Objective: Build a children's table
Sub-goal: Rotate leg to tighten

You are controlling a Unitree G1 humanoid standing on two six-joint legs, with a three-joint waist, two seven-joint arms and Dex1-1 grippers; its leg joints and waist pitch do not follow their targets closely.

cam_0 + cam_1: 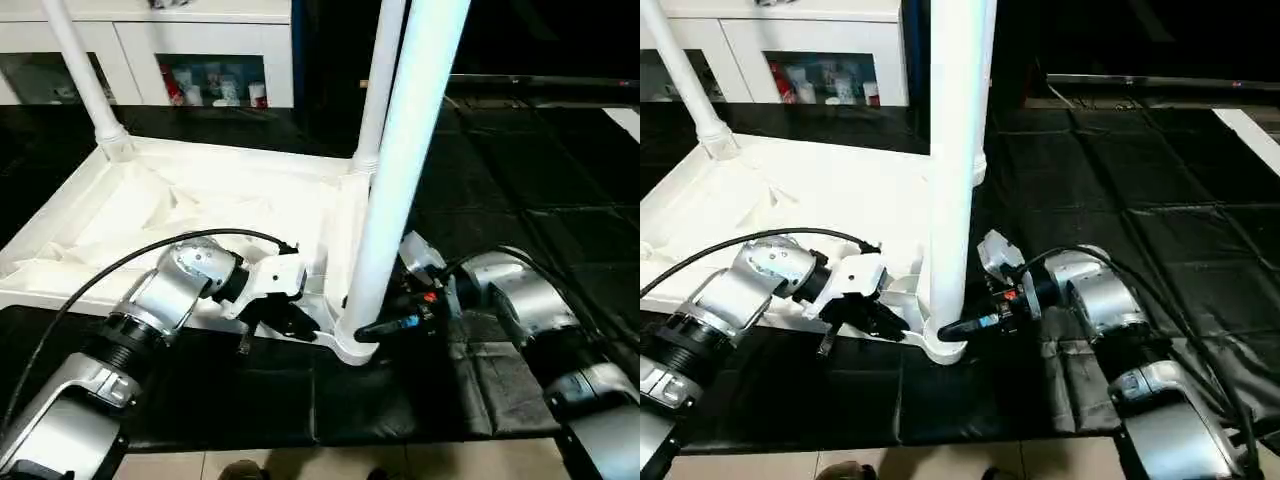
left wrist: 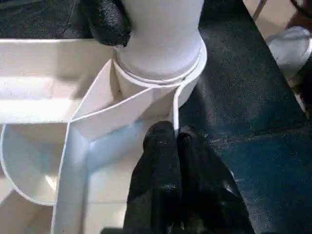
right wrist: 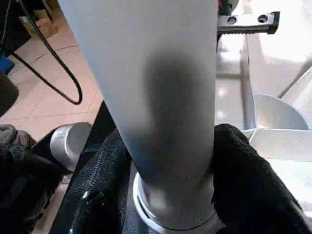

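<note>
Right wrist view: near leg (image 3: 161,107) is clasped by right end effector (image 3: 165,165) at its socket; left end effector (image 2: 176,146) clenched on the tabletop rim; three legs seated.

You find no text, label, brand, number or sign that can be read anywhere in these views. The items behind the glass door of the cabinet (image 1: 213,80) carry red and white packaging, but any printing on them is too small for you to make out.
</note>
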